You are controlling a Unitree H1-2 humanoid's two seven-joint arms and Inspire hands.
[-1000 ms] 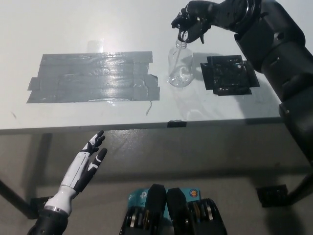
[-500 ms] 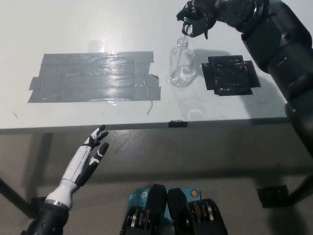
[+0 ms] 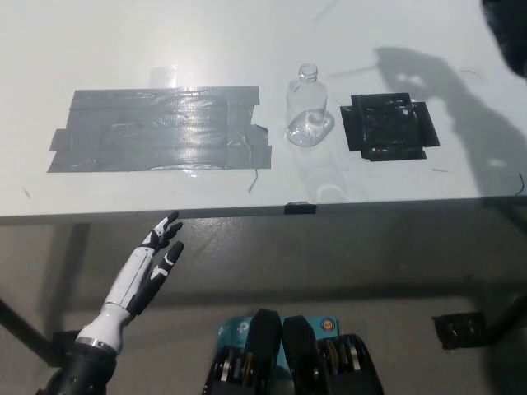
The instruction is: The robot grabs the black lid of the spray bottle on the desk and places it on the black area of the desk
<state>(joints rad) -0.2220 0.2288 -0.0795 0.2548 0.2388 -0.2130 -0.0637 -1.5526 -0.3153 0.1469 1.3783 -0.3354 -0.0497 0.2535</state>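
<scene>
head view: uncapped spray bottle point(image 3: 307, 115) beside black area point(image 3: 389, 125)

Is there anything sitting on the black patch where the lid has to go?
Nothing visible lies on the black patch. The uncapped clear bottle stands just beside it, not on it. The lid and the right hand are out of view; the left hand rests open below the desk.

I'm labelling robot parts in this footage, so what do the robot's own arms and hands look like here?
Only the left hand shows clearly: a slim white shell over the back of the hand and forearm, black fingers with pale segments, and a dark cuff at the wrist. Of the right arm only a black sliver appears at the top right corner; its hand is out of view, though its shadow falls on the desk.
</scene>
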